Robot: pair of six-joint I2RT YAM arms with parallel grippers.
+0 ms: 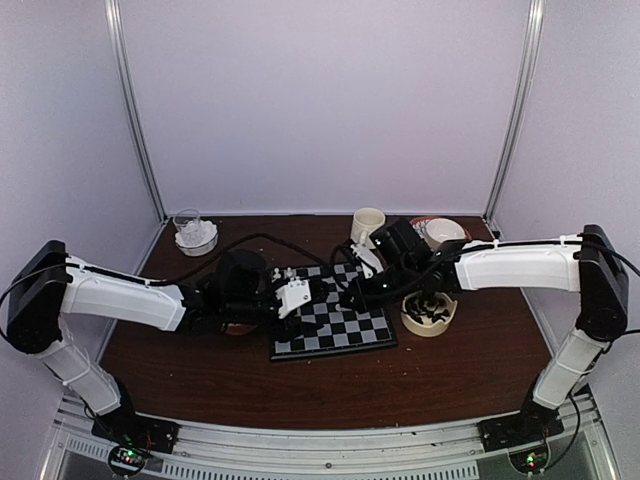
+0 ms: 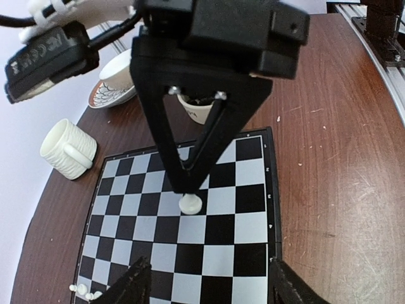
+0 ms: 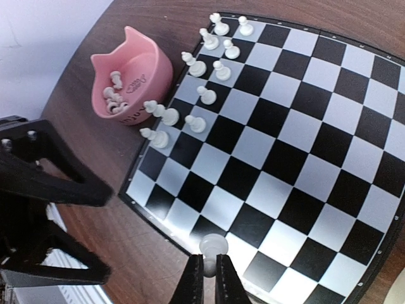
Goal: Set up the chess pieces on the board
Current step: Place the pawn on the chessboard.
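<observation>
The board (image 1: 345,325) lies mid-table, with several white chess pieces (image 3: 197,95) standing in two rows along one edge. My right gripper (image 3: 205,273) is shut on a white pawn (image 3: 213,243), holding it by the head in the air over the board. The left wrist view shows the same pawn (image 2: 190,204) under the right arm's black fingers (image 2: 185,171). My left gripper (image 2: 212,285) is open over the board with nothing between its fingers. A pink bowl (image 3: 134,76) beside the board holds more white pieces.
A cream bowl (image 1: 428,314) of black pieces sits right of the board. A white mug (image 1: 367,224) and a patterned bowl (image 1: 441,232) stand behind it. A glass in a white dish (image 1: 195,233) is at the back left. The two arms nearly meet over the board.
</observation>
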